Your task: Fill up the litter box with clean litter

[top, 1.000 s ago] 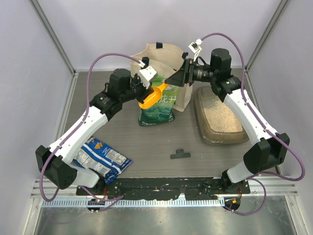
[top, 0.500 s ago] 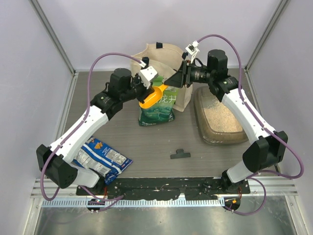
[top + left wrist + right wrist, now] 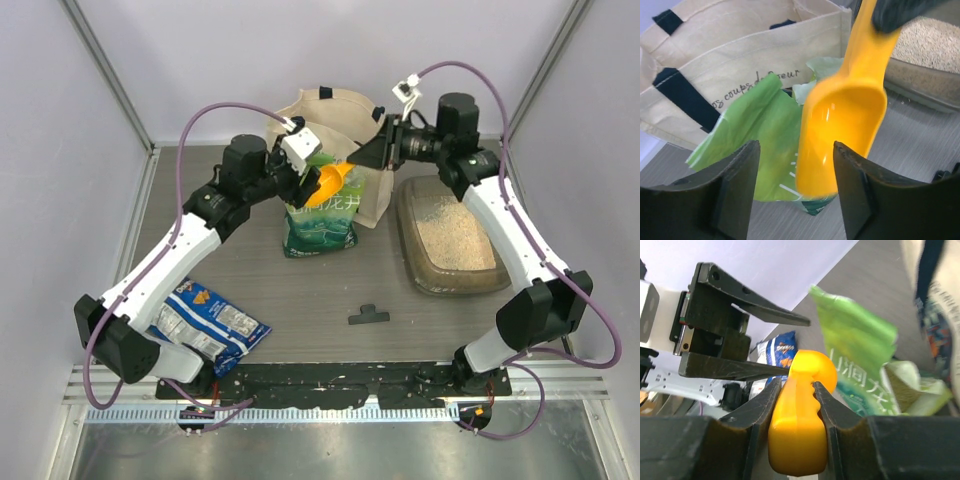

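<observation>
Over grey tabletop (image 3: 300, 290), upper centre of frame, I am clamping my right gripper (image 3: 796, 384) on the handle of the yellow scoop (image 3: 840, 135), my left gripper (image 3: 795, 145) standing apart around its bowl, seemingly passing it toward the litter box (image 3: 445, 283) at right.

- The scoop (image 3: 328, 184) is glowing a glossy orange-yellow.
- The pouch (image 3: 320, 232) is showing green with white characters.
- The tote bag (image 3: 375, 200) is showing cream canvas, black straps and dark script lettering.
- The litter box (image 3: 445, 283) is looking translucent grey-brown.
- The clean litter (image 3: 455, 238) is showing pale beige.
- The snack bag (image 3: 205, 322) is showing blue with white and orange print.
- The counter (image 3: 300, 290) is showing grey wood grain.
</observation>
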### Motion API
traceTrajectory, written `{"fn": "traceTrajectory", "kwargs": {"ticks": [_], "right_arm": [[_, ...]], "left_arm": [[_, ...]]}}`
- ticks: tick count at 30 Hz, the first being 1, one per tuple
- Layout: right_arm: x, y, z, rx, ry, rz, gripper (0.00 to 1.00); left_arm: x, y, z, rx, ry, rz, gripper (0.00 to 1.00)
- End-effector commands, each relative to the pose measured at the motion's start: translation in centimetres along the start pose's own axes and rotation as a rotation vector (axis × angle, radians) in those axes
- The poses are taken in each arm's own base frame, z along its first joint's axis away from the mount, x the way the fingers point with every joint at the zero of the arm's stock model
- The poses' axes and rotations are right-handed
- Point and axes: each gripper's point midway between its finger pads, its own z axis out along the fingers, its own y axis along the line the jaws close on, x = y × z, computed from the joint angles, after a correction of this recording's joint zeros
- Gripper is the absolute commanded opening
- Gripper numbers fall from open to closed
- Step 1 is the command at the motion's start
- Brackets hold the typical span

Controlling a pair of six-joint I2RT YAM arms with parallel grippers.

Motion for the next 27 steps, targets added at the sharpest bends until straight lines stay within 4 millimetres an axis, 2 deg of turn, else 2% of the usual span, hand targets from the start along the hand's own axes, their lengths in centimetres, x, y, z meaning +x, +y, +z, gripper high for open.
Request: {"fn": "traceTrajectory", "kwargs": {"ticks": [1,3,4,5,6,9,10,12,13,14,15,16,17,20,24,27], "right_arm": [[-7.3,0.6,-4.1,0.064,-0.171,-0.134,0.02],[-8.6,-0.2,-5.2,0.134,-0.21,-0.172,0.02],[-9.0,-0.5,-5.8,0.172,-0.223,-0.19,0.02],[-9.4,-0.4,-6.4,0.198,-0.232,-0.249,0.01],[-9.9,-1.0,-6.7,0.247,-0.252,-0.262,0.01],[-9.6,-1.2,-6.9,0.258,-0.216,-0.321,0.01],[-9.2,-1.4,-6.9,0.267,-0.191,-0.318,0.01],[-8.9,-2.1,-6.7,0.271,-0.175,-0.327,0.01],[-9.1,-2.2,-6.9,0.293,-0.183,-0.331,0.01],[-9.4,-2.3,-7.0,0.301,-0.194,-0.338,0.01],[-9.6,-2.2,-7.0,0.304,-0.204,-0.351,0.01],[-10.2,-2.3,-7.2,0.316,-0.229,-0.372,0.01],[-10.4,-2.5,-7.2,0.326,-0.234,-0.371,0.01],[-10.3,-3.4,-6.9,0.347,-0.225,-0.348,0.01],[-8.8,-4.7,-6.1,0.344,-0.183,-0.238,0.01],[-7.5,-6.1,-5.7,0.368,-0.14,-0.174,0.01]], "left_arm": [[-5.5,3.5,-2.6,-0.111,-0.144,-0.003,0.69],[-5.7,5.3,-3.2,-0.123,-0.14,-0.012,0.72],[-5.8,5.2,-3.3,-0.079,-0.143,-0.016,0.72],[-4.9,6.3,-3.6,-0.072,-0.118,-0.035,0.73],[-4.9,6.9,-3.3,-0.055,-0.112,-0.042,0.73],[-4.2,8.1,-3.1,-0.006,-0.086,-0.036,0.73],[-3.3,8.0,-2.1,0.033,-0.061,-0.032,0.73],[-3.1,6.3,-2.3,0.17,-0.037,0.037,0.73],[-1.8,5.8,-1.3,0.227,0.0,0.027,0.73],[-1.7,5.4,-1.1,0.268,0.004,0.044,0.73],[-2.8,4.8,-1.3,0.32,-0.019,0.047,0.73],[-2.0,4.1,-1.4,0.36,0.014,0.02,0.73],[-1.4,3.9,-0.6,0.389,0.029,0.002,0.73],[-1.0,4.1,0.5,0.375,0.05,0.003,0.7],[0.1,4.0,1.7,0.344,0.07,0.03,0.68],[0.7,3.0,1.8,0.37,0.089,0.048,0.57]]}}
